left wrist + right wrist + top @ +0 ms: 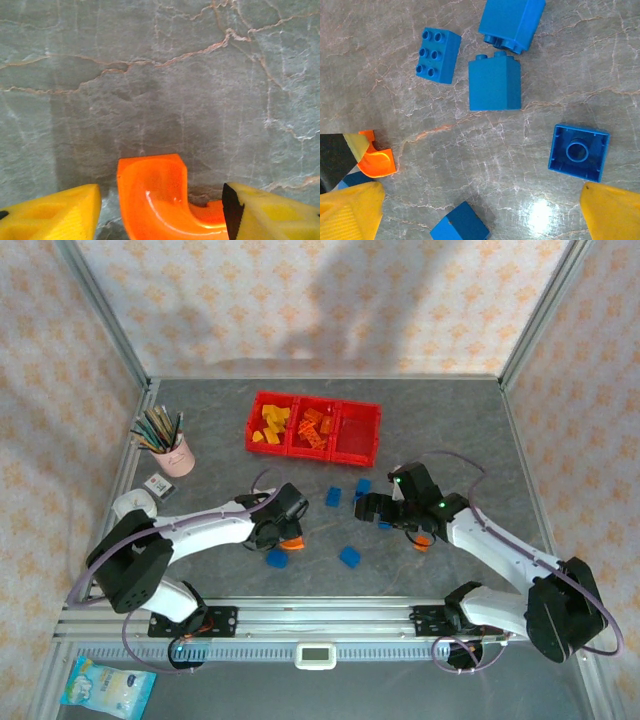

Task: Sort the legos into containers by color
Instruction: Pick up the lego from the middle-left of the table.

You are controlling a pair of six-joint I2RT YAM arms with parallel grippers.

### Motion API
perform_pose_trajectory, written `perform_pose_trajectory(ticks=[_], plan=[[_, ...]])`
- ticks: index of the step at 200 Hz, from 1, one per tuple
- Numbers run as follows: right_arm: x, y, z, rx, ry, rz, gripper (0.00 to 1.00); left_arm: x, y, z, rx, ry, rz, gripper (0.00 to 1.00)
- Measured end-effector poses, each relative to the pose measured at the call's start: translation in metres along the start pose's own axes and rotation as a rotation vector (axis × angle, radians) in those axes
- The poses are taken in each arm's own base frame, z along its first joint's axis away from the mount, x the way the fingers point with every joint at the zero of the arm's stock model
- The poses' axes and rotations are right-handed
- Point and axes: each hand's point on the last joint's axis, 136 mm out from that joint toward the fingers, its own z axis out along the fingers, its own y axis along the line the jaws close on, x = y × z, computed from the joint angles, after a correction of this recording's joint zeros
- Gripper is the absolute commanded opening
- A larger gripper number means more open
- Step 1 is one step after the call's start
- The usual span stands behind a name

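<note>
Surface: grey veined stone-look table [220, 430] inside a metal frame, with peach patterned wallpaper behind.
Containers: red containers [357, 445] in a row at the far centre; yellow legos [271, 423] lie in the left bin and orange legos [315, 428] in the middle bin.
Loose legos: blue bricks [333, 496] are scattered on the table between the two arms. The right wrist view shows a six-stud brick [438, 55], a tall block [495, 85] and an upturned square brick [579, 151], all apart from one another.
Left gripper [160, 190]: its fingers straddle an orange curved brick [150, 200] on the table. The jaws are parted, and bare table shows between one finger and the brick.
Right gripper [480, 200]: low over the blue bricks, jaws spread wide with nothing between them.
Writing: a small card [158, 483] lies beside the pink pencil cup [177, 457], and a blue-and-white packet [105, 687] lies at the near-left corner. The print on both is too small to read.
</note>
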Motion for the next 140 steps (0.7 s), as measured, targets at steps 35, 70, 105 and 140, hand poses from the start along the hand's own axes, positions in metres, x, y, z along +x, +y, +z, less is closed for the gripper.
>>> perform_pose_trajectory(ticks=[35, 70, 105, 140], plan=[[0.001, -0.002, 0.003, 0.008, 0.011, -0.003, 1.00, 0.000, -0.002, 0.007, -0.002, -0.001, -0.014, 0.53], [0.000, -0.001, 0.005, 0.004, 0.008, -0.011, 1.00, 0.001, 0.000, 0.014, -0.021, 0.003, -0.013, 0.44], [-0.003, -0.001, 0.004, -0.002, -0.002, -0.009, 1.00, 0.000, 0.000, 0.014, -0.025, -0.002, -0.012, 0.34], [-0.006, -0.003, 0.004, 0.000, -0.009, -0.002, 1.00, -0.001, 0.000, 0.013, -0.026, -0.006, -0.006, 0.28]])
